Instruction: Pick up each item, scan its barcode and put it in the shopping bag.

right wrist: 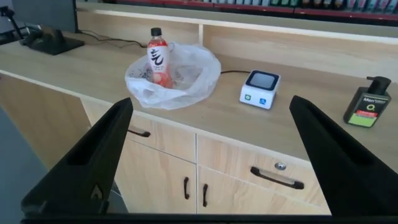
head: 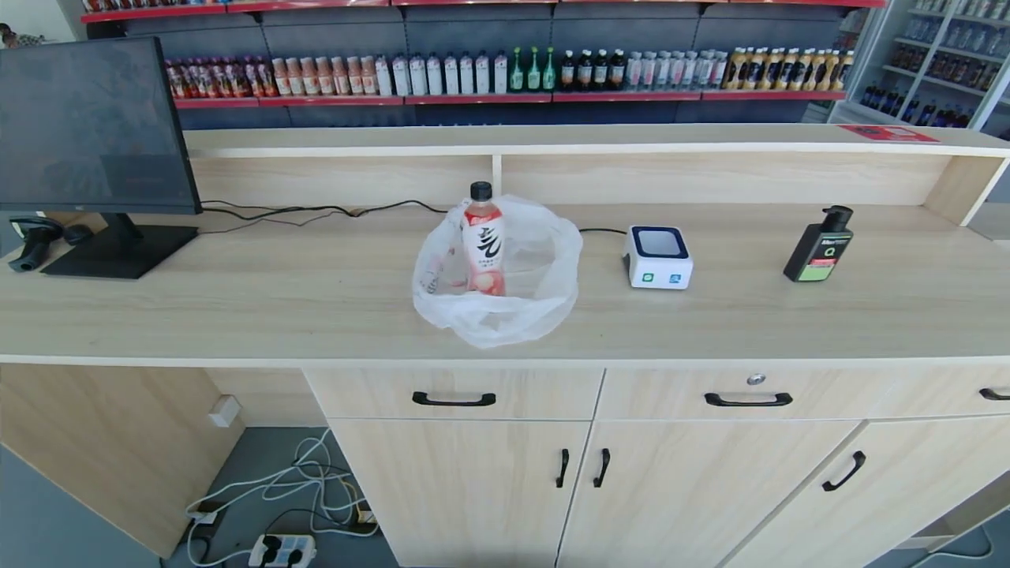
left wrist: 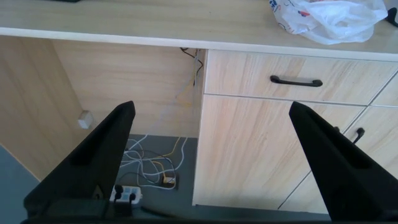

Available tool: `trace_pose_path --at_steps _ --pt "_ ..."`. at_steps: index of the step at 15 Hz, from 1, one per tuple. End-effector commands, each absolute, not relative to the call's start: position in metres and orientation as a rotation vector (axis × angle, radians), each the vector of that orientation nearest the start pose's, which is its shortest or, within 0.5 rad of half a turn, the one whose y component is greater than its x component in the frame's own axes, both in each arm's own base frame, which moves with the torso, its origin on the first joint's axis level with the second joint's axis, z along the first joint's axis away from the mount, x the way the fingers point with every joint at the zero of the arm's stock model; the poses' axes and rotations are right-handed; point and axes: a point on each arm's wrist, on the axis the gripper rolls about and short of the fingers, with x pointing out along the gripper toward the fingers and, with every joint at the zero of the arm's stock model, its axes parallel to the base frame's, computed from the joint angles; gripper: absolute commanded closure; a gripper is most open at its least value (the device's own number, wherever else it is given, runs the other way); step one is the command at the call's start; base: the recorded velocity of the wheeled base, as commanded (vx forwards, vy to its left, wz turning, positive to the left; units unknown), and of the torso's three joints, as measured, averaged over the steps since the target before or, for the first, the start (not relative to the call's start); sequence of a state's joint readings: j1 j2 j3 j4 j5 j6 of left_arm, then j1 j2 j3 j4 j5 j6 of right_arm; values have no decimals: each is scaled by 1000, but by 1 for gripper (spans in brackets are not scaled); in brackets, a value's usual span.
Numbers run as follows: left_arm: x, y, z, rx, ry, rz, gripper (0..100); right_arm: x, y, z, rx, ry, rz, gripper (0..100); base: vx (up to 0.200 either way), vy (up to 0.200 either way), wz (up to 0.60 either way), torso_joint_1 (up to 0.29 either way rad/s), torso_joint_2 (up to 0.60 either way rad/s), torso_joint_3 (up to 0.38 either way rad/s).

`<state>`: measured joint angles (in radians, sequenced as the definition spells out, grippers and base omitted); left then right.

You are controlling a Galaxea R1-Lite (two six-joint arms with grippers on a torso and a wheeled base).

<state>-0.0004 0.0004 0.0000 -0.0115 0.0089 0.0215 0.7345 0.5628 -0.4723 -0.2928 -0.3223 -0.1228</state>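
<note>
A red-labelled drink bottle (head: 483, 244) stands upright in the clear plastic shopping bag (head: 505, 319) at the middle of the light wooden table (head: 316, 308). Right of the bag sits the white box scanner (head: 660, 256), farther right the dark pump bottle (head: 818, 246). The black monitor (head: 91, 126) stands far left.

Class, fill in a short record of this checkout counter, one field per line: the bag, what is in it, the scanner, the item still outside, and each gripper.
bag: white plastic shopping bag, open, standing mid-way along the counter
in bag: drink bottle, upright, black cap
reader: white box scanner, on the counter to the bag's right
still outside: black pump bottle, upright, right of the scanner
left gripper: open, empty, facing the cabinet front
right gripper: open, empty, back from the counter
</note>
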Motion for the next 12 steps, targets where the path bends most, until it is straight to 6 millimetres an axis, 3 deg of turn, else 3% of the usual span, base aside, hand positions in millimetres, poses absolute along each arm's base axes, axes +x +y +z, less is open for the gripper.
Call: trace_pose_path --at_steps 1,12 --pt "-23 0 77 21 -12 9 0 20 8 244 -1 -229 397 0 0 -200 0 12 7 2" --pt "-23 0 77 18 -12 9 0 21 9 240 8 -214 388 0 0 -200 0 2 2 4"
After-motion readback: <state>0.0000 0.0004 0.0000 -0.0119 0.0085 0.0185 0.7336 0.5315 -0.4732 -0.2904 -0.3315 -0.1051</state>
